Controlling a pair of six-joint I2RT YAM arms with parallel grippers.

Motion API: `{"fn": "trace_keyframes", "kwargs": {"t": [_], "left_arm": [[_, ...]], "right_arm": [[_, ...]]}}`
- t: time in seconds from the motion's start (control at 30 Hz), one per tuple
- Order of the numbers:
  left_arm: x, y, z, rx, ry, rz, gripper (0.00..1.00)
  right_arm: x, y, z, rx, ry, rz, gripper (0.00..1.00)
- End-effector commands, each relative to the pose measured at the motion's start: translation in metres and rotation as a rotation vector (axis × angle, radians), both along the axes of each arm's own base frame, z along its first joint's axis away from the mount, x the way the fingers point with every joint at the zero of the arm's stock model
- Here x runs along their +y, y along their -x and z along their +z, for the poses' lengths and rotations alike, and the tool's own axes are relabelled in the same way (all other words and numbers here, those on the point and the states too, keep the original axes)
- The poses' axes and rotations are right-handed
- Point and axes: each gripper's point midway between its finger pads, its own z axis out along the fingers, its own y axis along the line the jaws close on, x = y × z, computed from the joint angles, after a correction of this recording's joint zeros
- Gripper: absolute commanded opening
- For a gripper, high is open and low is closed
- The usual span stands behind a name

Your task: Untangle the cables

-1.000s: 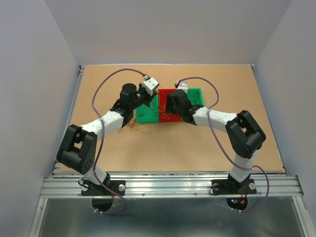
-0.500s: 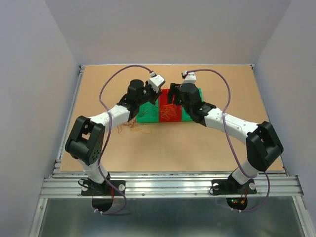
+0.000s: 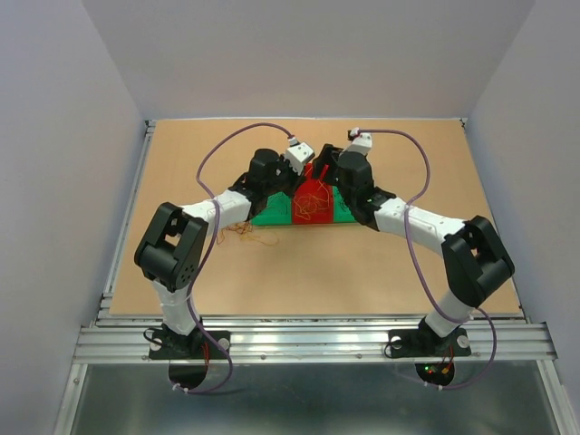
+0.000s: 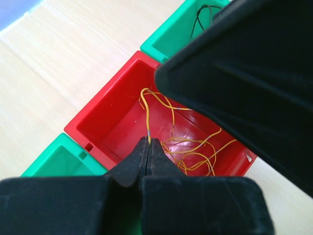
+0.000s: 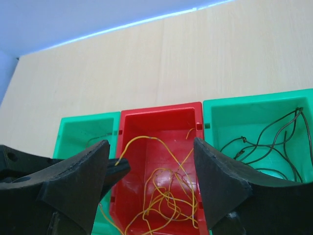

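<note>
My left gripper [image 4: 148, 142] is shut on one end of an orange-yellow cable [image 4: 146, 110] and holds it just above the red bin [image 4: 100, 95]. The strand arcs down into a loose pile of yellow cables [image 5: 168, 196] lying in that bin. My right gripper [image 5: 150, 144] is open and empty, above the same red bin [image 5: 161, 108], its fingers either side of the bin. In the top view both grippers, left [image 3: 306, 172] and right [image 3: 326, 170], meet over the red bin [image 3: 296, 217]. Dark cables [image 5: 269, 139] lie in the right green bin.
Green bins flank the red one, left [image 5: 88, 117] and right [image 5: 254, 101]; the left one holds a thin dark strand [image 5: 95, 139]. A small clump of red and yellow strands [image 3: 246, 232] lies on the table in front of the left green bin.
Only my left arm has swung inward. My left gripper moved right from the left green bin to the red bin. My right gripper rose and now hovers over the red bin.
</note>
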Motion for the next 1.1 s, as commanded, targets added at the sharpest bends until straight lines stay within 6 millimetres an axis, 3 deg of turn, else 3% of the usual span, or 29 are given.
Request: {"fn": "trace_keyframes", "kwargs": {"t": [0.0, 0.27, 0.57, 0.67, 0.9, 0.97, 1.07], "left_arm": [[-0.006, -0.002, 0.032, -0.078, 0.064, -0.020, 0.00], [-0.012, 0.005, 0.043, -0.088, 0.125, -0.046, 0.00], [-0.012, 0.006, 0.049, -0.100, 0.132, -0.046, 0.00], [-0.012, 0.006, 0.049, -0.103, 0.132, -0.047, 0.00], [-0.009, 0.003, 0.048, -0.113, 0.124, -0.030, 0.00], [-0.008, 0.003, 0.049, -0.117, 0.125, -0.025, 0.00], [-0.005, 0.006, 0.051, -0.134, 0.122, -0.025, 0.06]], "right_arm": [[0.002, -0.011, 0.013, -0.061, -0.124, 0.000, 0.75], [0.019, -0.015, 0.009, -0.046, -0.239, 0.139, 0.74], [0.045, -0.021, -0.018, 0.030, -0.278, 0.242, 0.73], [0.049, -0.022, -0.025, 0.039, -0.277, 0.253, 0.63], [0.048, -0.021, -0.030, 0.052, -0.281, 0.248, 0.08], [0.047, -0.022, -0.032, 0.054, -0.281, 0.238, 0.01], [0.046, -0.023, -0.038, 0.061, -0.272, 0.229, 0.01]]}}
